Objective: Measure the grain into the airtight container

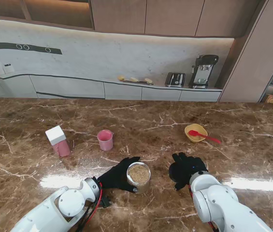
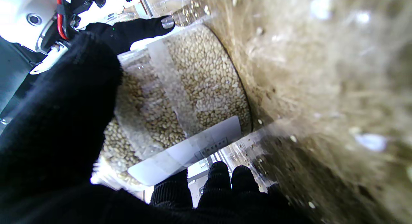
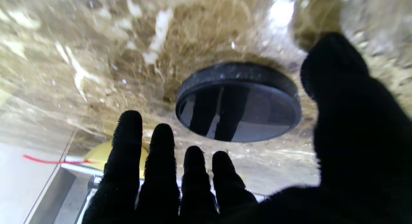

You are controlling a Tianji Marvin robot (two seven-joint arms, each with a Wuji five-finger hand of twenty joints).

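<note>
Stand view, lower centre: the left hand [image 1: 116, 177] wraps the open grain jar [image 1: 138, 177], upright on the worktop [image 1: 252, 159]. Just beside it, the right hand [image 1: 184, 169] hovers with fingers spread over a black lid [image 3: 238, 101], gripping nothing. Farther back stand a pink cup [image 1: 105, 140], a white-capped container [image 1: 58, 141] and a yellow bowl [image 1: 195, 132], with bare marble between them.

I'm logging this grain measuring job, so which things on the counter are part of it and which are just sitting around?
Job: grain jar in left hand; black lid under right hand; pink cup; pink container.
Lying about, probably: yellow bowl with red spoon; toaster; coffee machine.
</note>
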